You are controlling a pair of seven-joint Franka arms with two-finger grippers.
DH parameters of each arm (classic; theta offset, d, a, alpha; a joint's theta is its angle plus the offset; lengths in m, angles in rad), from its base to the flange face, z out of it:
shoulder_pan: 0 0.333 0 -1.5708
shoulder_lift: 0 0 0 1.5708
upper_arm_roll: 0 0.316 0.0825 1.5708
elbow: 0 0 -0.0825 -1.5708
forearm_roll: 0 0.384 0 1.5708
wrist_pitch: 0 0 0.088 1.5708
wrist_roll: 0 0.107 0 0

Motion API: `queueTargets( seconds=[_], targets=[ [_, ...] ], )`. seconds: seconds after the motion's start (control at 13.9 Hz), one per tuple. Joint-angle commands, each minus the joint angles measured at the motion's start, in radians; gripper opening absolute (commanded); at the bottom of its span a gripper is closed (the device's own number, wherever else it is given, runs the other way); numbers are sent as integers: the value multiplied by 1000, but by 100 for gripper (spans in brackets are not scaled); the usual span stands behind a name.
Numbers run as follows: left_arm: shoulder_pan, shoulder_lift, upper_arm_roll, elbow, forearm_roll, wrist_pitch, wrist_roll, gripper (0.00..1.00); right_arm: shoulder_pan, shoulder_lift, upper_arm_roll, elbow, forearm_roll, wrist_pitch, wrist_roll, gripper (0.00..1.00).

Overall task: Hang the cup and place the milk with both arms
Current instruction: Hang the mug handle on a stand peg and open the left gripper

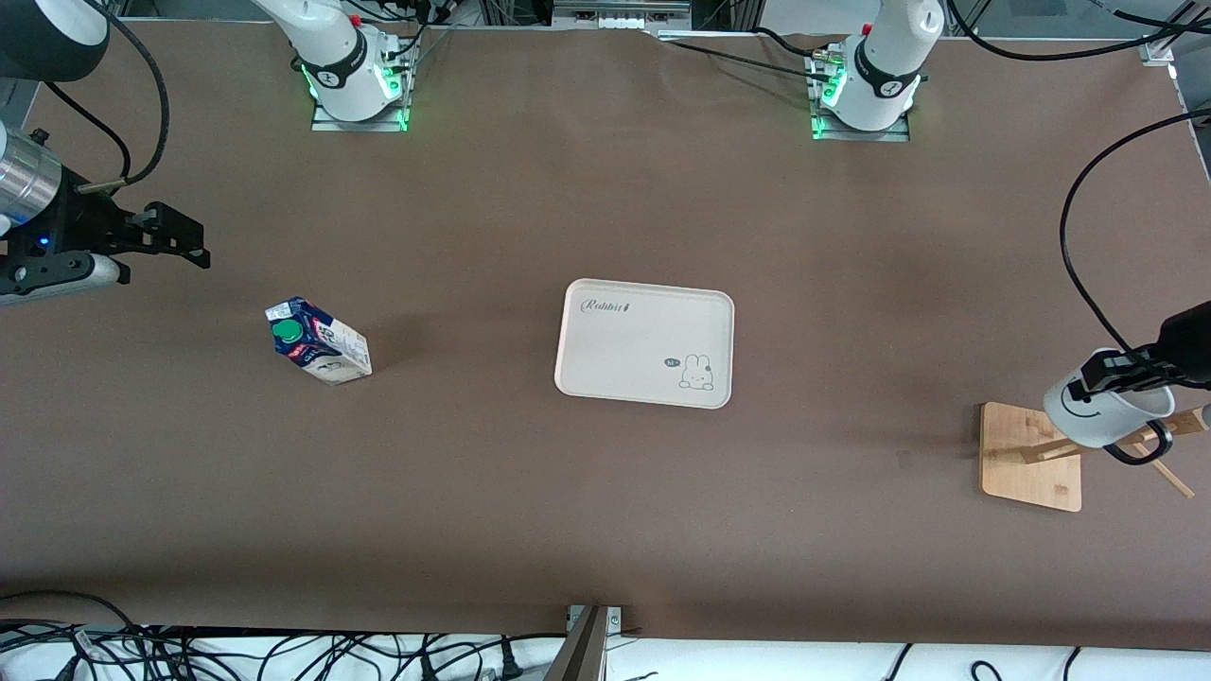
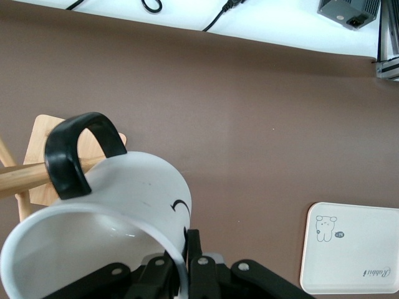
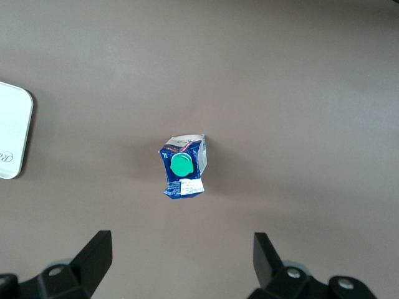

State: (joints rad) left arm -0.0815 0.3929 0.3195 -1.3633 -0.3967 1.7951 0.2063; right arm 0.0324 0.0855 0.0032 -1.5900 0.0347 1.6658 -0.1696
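Note:
The cup (image 1: 1097, 416) is a white mug with a black smiley face, tilted over the wooden rack (image 1: 1026, 454) at the left arm's end of the table. My left gripper (image 1: 1109, 372) is shut on its rim. In the left wrist view the cup (image 2: 131, 193) has its black handle (image 2: 73, 156) looped round a wooden peg (image 2: 19, 177), with the left gripper (image 2: 187, 242) pinching the cup wall. The milk (image 1: 317, 342) stands upright toward the right arm's end, green cap up. My right gripper (image 1: 184, 236) hangs open over the table by the milk (image 3: 182, 168); the right gripper (image 3: 181, 244) holds nothing.
A white rectangular tray (image 1: 624, 331) with a rabbit drawing lies mid-table, holding nothing; the tray (image 2: 355, 274) shows in the left wrist view and its edge (image 3: 12, 124) in the right wrist view. Cables trail along the table's front edge.

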Motion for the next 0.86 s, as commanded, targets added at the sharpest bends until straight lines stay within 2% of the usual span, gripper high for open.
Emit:
queueTargets(
  seconds=[0.0,0.29,0.5,0.65,0.79],
  targets=[
    [29,6,6,12,-45,-8,28,0,-9,7,8,18,2,-12,-4,100],
    [57,20,6,1,-91,-8,67,0,-11,7,6,18,2,-15,-4,100],
    [98,44,7,-29,-161,-8,241,0,-11,7,6,18,2,-17,-4,100],
    [111,46,7,-40,-168,-10,278,100,-12,7,5,18,2,-17,-4,100],
    [105,17,7,-22,-146,-25,268,100,-12,7,4,18,2,-17,-5,100]
  ],
)
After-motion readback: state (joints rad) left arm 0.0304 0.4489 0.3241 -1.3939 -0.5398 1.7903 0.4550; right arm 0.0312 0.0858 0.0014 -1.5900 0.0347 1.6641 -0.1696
